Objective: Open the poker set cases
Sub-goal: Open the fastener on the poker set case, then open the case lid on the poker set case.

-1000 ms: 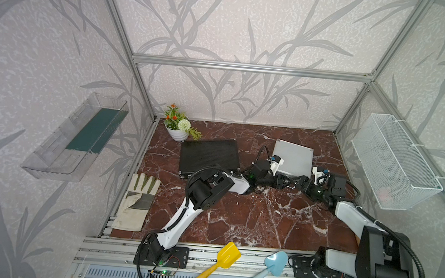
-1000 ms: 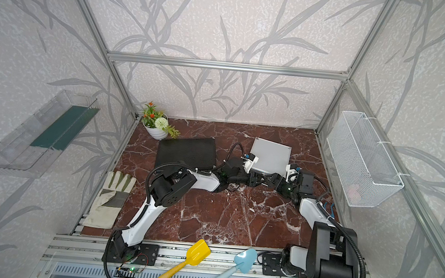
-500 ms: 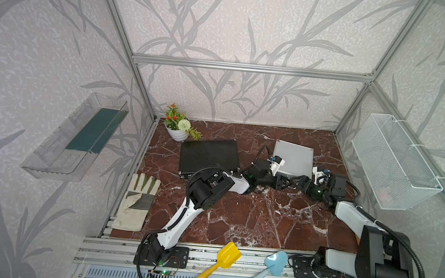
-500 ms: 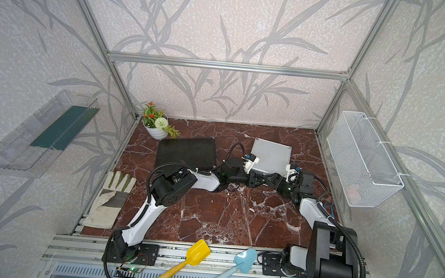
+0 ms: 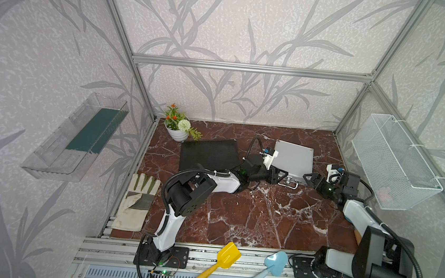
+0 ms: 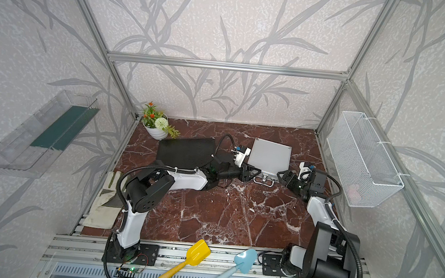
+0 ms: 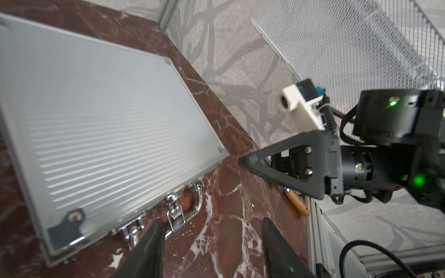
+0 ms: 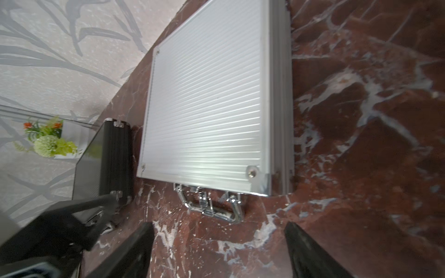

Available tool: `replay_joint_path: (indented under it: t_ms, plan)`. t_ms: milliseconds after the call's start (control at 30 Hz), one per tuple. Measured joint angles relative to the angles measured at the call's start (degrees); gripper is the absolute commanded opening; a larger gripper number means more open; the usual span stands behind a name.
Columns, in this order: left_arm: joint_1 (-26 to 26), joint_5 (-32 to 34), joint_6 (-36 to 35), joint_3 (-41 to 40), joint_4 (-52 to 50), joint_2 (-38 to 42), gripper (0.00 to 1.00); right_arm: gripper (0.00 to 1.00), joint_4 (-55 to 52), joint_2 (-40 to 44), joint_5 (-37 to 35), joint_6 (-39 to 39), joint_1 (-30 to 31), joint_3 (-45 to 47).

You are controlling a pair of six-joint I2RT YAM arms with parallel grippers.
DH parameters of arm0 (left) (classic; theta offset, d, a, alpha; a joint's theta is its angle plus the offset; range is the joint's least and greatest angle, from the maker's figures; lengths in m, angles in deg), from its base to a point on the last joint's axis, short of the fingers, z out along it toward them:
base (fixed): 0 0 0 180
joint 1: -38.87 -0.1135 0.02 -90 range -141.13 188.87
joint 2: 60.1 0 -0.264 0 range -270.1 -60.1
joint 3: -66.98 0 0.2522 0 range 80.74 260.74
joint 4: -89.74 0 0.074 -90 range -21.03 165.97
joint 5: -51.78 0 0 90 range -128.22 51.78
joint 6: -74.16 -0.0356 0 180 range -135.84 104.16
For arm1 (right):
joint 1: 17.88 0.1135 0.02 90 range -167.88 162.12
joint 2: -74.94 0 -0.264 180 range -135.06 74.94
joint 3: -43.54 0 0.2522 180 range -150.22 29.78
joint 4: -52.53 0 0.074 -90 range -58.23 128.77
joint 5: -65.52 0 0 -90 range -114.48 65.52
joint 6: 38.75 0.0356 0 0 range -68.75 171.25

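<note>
Looking down in both top views, I have the silver aluminium case lying flat and closed toward the back right of the worktop, with its latch edge facing the front. The ribbed black case lies closed just beside it, toward the back left. My left gripper and right gripper sit low at opposite ends of the silver case's front edge, near each other.

On the left wrist camera, the left gripper's jaws stand partly apart with nothing between them. The chrome latch and the handle are just ahead of one finger. The right gripper's finger points at the case's corner, apparently short of touching it.

On the right wrist camera, the right gripper's jaws are wide apart and empty, and the handle lies ahead between them.

My worries are these:
- With both grippers crowding one short edge, a small misjudged reach could knock them together.
- A finger could hook the handle instead of the latch.
- Prying at the latch could slide the light case across the smooth marble rather than release it.
</note>
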State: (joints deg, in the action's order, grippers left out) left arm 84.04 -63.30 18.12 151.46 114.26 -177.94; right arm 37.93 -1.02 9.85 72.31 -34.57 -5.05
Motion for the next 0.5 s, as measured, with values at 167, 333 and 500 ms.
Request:
replay_joint_path:
  t_ms: [167, 333, 500]
  plan:
    - [-4.09, 1.73, 0.0, 5.95, -6.82, -2.58, 0.54, 0.76, -0.79, -6.54, -1.25, -1.95, -0.04, -3.21]
    - [-6.08, 1.42, 0.04, 13.2, -12.0, -9.01, 0.54, 0.68, -0.2, -10.43, -1.22, -2.71, 0.55, -4.96]
    - [-5.46, -1.4, 0.57, 20.02, -16.39, -15.43, 0.54, 0.56, 0.04, -11.93, -1.73, -2.97, 2.12, -6.03]
